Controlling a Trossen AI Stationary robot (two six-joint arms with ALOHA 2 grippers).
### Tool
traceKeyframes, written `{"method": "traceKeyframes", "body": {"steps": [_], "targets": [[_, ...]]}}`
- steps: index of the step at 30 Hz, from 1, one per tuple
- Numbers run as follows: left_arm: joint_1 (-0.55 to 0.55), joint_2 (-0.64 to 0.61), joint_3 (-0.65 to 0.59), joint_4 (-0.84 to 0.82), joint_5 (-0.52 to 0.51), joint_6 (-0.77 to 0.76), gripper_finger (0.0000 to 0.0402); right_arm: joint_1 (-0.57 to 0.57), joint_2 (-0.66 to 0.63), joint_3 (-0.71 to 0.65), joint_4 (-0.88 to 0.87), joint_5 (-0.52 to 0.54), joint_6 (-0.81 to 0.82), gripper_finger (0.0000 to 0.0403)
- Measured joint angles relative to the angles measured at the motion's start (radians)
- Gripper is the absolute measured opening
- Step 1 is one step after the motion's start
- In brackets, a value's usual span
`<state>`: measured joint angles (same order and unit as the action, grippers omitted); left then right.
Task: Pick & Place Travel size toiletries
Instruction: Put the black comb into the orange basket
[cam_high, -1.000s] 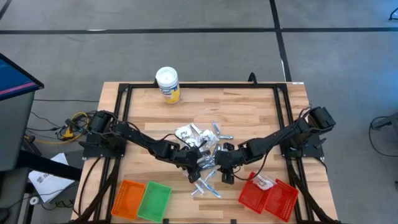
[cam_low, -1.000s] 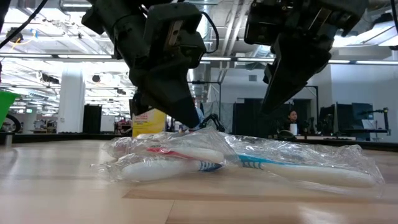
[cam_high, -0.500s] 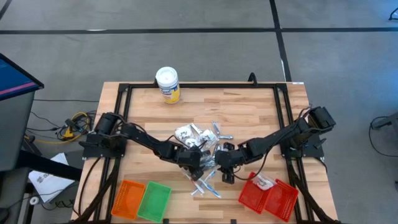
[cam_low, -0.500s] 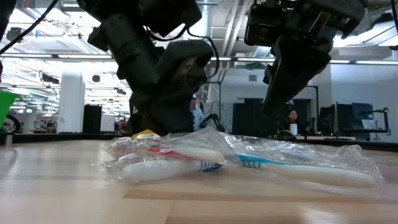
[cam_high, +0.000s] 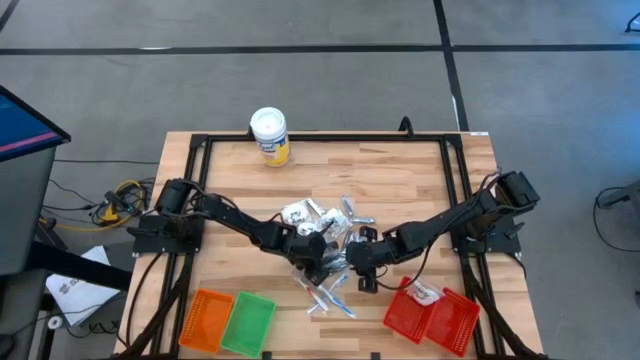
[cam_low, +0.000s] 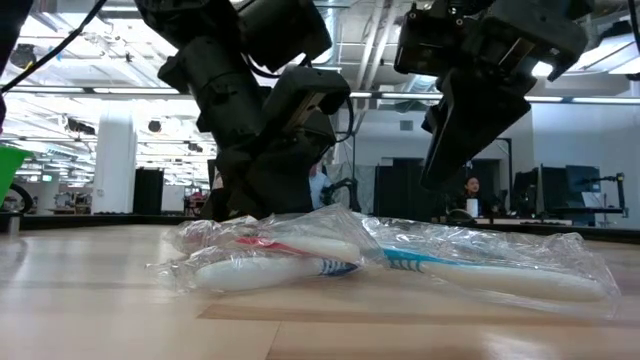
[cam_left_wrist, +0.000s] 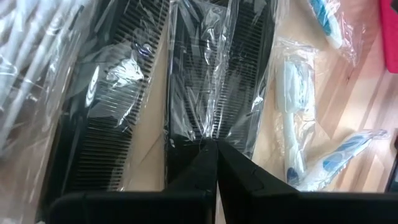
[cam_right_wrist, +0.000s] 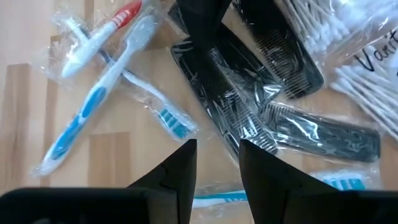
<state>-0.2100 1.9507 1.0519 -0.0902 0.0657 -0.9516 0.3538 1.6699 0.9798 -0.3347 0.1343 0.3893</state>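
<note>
Wooden surface (cam_high: 400, 180), mid-pile: we note the left gripper (cam_left_wrist: 216, 163) has tilted and dropped onto the wrapped black combs (cam_left_wrist: 211, 74), fingers shut and empty on the wrapper, while the right gripper (cam_right_wrist: 217, 163) hovers part-open, empty, just beside; pickup looks underway.

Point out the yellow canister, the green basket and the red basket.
yellow canister (cam_high: 269, 125), high view, on its white lid
green basket (cam_high: 248, 324), high view, on its mesh floor
red basket (cam_high: 405, 318), high view, on a bare part of its mesh
</note>
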Motion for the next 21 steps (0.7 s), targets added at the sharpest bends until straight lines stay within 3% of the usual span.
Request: {"method": "traceKeyframes", "body": {"steps": [14,21], "targets": [[0.000,0.002,-0.002,0.010,0.019,0.000,0.0000,0.031,0.085,0.016,0.017,0.039,-0.075,0.0119],[0.001,0.002,-0.002,0.020,0.029,0.000,0.0000,0.071,0.104,0.038,0.016,0.134,-0.086,0.0206]]}}
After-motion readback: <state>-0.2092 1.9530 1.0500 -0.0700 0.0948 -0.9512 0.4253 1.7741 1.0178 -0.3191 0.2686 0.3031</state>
